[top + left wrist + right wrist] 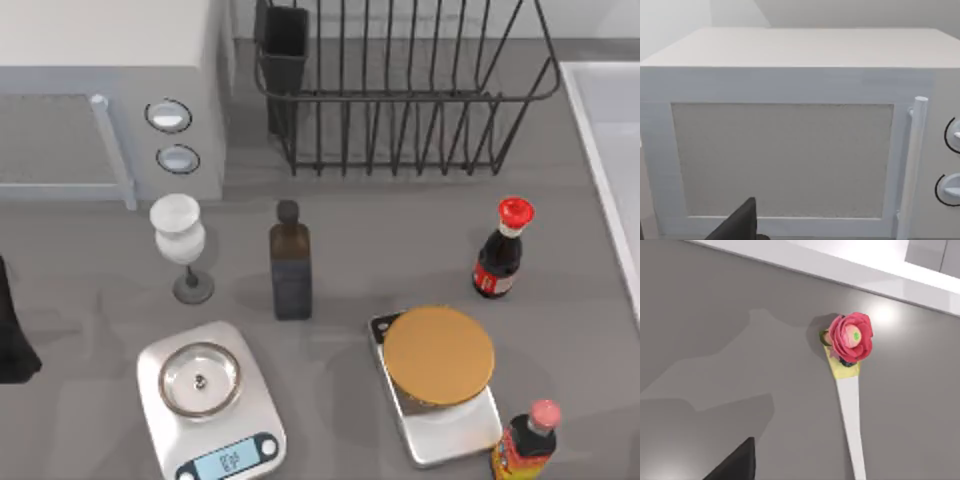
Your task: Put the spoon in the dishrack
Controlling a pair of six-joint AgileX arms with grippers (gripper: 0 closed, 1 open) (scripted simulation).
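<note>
**White spoon waits for pickup**

White-handled, with a pink rose at its head, the spoon (849, 390) lies flat on the grey table (715, 340) beneath the right end effector (735, 465); whether that is open I cannot tell. The left end effector (737, 225) faces the microwave (790, 150). The dishrack (400, 90) stands at twelve o'clock. The approach is in hand; next comes descending squarely over the handle.

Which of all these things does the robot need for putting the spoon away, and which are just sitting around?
Needed:
spoon, lying on the table
dishrack

Just sitting around:
microwave
goblet
dark bottle
two scales
two sauce bottles
</note>
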